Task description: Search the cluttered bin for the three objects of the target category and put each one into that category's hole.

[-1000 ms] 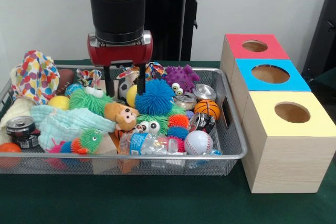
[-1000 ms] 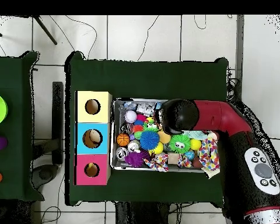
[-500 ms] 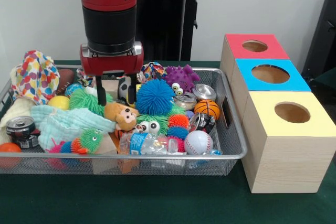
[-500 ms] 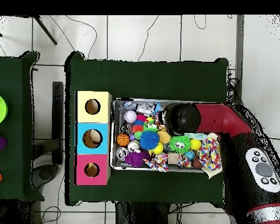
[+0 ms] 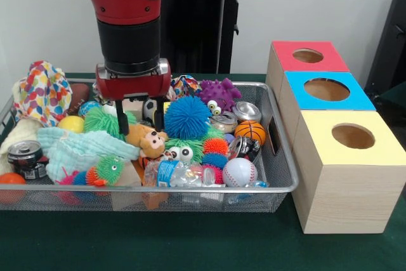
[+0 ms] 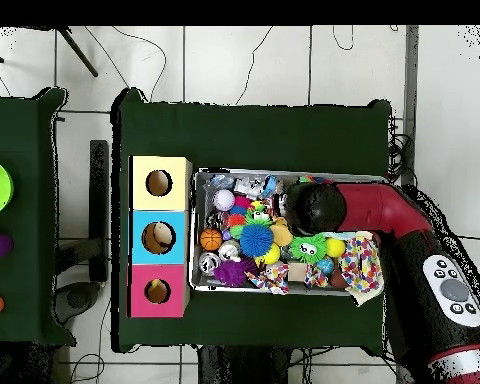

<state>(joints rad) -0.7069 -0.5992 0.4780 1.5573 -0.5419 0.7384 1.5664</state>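
Now gripper (image 5: 139, 117) low over monkey toy (image 5: 146, 139), wire bin (image 5: 285, 176)

No legible text, cans and bottle label in the bin too small to read

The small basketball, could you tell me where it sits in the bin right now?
In the front view the small basketball lies near the bin's right wall, just below a silver can and above the baseball.
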